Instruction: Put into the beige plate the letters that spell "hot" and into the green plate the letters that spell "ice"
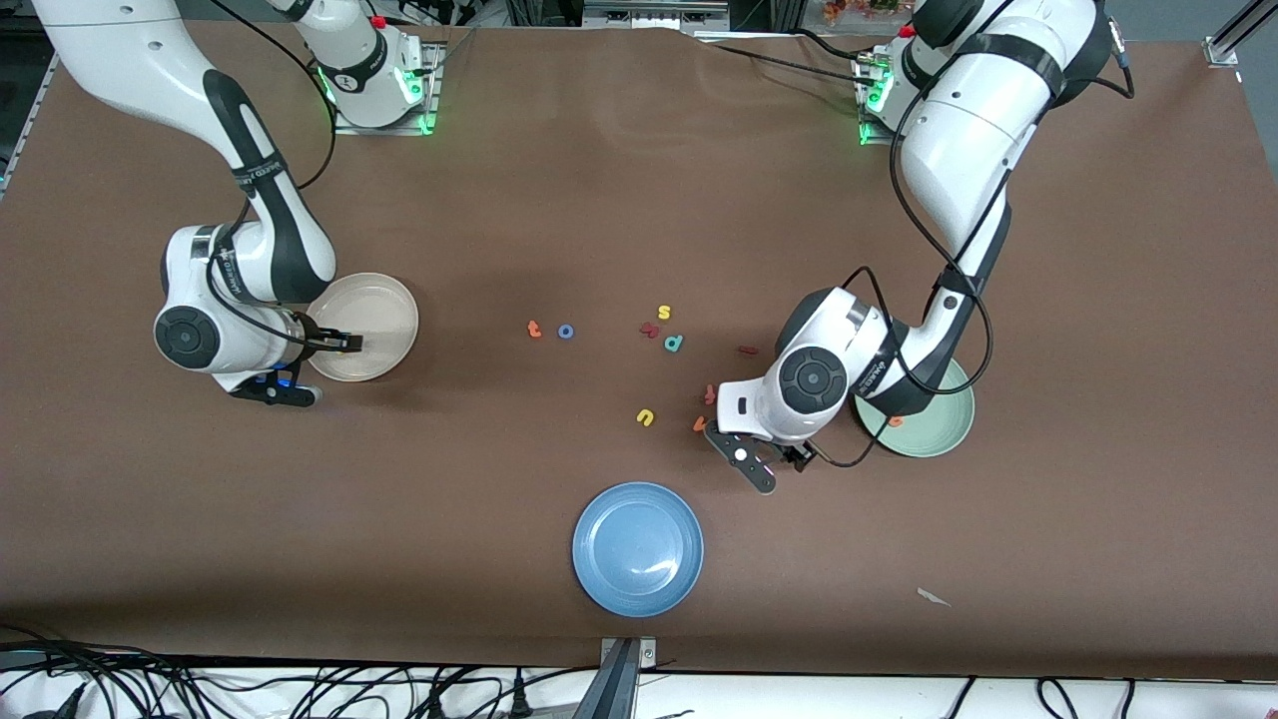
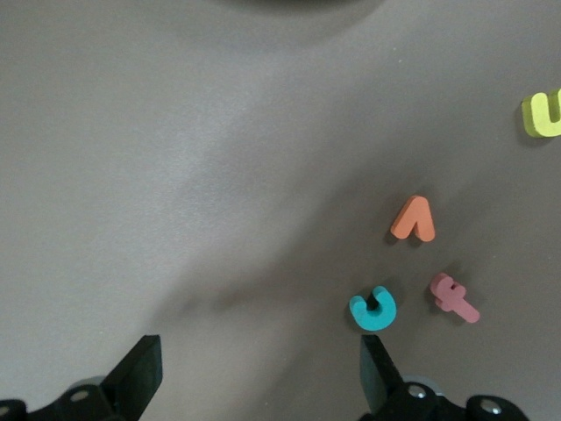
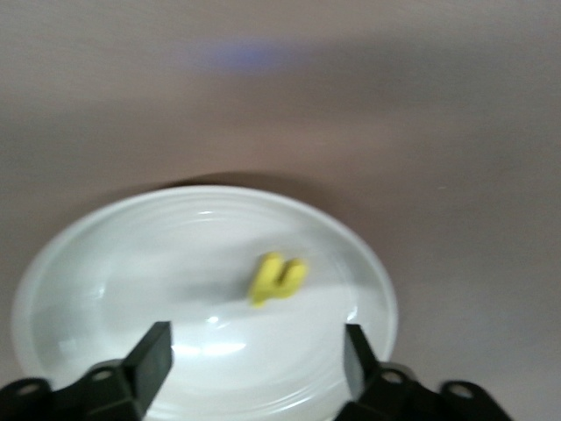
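The blue plate (image 1: pixel 638 548) is taken as the landmark; it lies nearest to the front camera, at the middle of the table.

Farther from the camera than the blue plate, toward the left arm's end, the left gripper (image 1: pixel 761 461) is seen low over the bare table, its fingers spread wide with nothing between them. In the left wrist view a teal c (image 2: pixel 374 309), a dark red letter (image 2: pixel 453 298) and an orange v (image 2: pixel 413 220) are shown close together just ahead of that gripper (image 2: pixel 263 377), with the yellow u (image 1: pixel 646 417) a little apart from them. The green plate (image 1: pixel 939 431) lies farther toward the left arm's end than the blue plate, partly covered by the left arm; one orange letter (image 1: pixel 896 421) is seen in it.

Farther still from the blue plate, a row of letters is laid across the table's middle: an orange t (image 1: pixel 534 330) and a blue o (image 1: pixel 566 332) side by side, then a teal p (image 1: pixel 674 344), a dark red piece (image 1: pixel 649 329) and a yellow s (image 1: pixel 664 314).

Toward the right arm's end, the beige plate (image 1: pixel 384 305) is found. The right gripper (image 1: pixel 344 343) is held over its rim with the fingers parted wide and empty, and a yellow h (image 3: pixel 276 278) lies in the plate.
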### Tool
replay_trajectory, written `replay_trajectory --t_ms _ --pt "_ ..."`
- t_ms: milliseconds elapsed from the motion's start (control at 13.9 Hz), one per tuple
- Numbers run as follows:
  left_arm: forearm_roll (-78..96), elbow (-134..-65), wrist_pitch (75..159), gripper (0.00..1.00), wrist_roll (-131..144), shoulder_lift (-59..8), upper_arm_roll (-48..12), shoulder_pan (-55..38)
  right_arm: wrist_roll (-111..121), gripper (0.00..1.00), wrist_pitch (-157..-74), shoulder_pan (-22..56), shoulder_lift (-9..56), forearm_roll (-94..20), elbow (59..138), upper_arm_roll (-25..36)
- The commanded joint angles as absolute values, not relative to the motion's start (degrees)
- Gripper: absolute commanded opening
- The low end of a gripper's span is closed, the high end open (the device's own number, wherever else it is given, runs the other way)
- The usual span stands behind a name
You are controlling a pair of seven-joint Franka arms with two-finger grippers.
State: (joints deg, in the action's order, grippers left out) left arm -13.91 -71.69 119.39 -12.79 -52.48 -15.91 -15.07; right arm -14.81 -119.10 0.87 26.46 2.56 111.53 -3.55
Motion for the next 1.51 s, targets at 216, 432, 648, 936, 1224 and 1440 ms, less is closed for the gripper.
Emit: replay_trajectory --t_ms 216,432,648,936,1224,1440 --pt "-14.1 -74.0 119.4 0.96 -1.2 -52.0 -15.8 -18.2 -34.5 1.00 -117.0 1.2 23.3 0.7 107.6 -15.5" --pt "-14.2 -76.1 121.5 0.92 -1.1 -52.0 -15.6 -18.5 -37.2 0.99 -122.2 2.2 25.2 0.9 108.4 -21.2" --pt "-16.0 -78.7 124.3 0.82 -1.2 -51.5 -15.7 -17.4 -36.4 0.99 -126.0 6.9 28.8 1.6 108.6 -21.4" --pt "-16.2 -78.7 124.4 0.70 -1.0 -51.6 -15.8 -17.7 -25.2 0.99 -129.7 8.9 31.2 1.7 109.5 -21.4" --pt "-16.2 -78.7 124.9 0.66 -0.6 -51.6 -15.8 -17.9 -23.0 0.99 -134.6 11.5 32.2 5.5 112.2 -21.3" --pt "-16.2 -78.7 126.0 0.56 -0.5 -51.9 -15.8 -18.0 -23.1 0.80 -135.5 11.4 32.9 7.6 112.3 -21.3"
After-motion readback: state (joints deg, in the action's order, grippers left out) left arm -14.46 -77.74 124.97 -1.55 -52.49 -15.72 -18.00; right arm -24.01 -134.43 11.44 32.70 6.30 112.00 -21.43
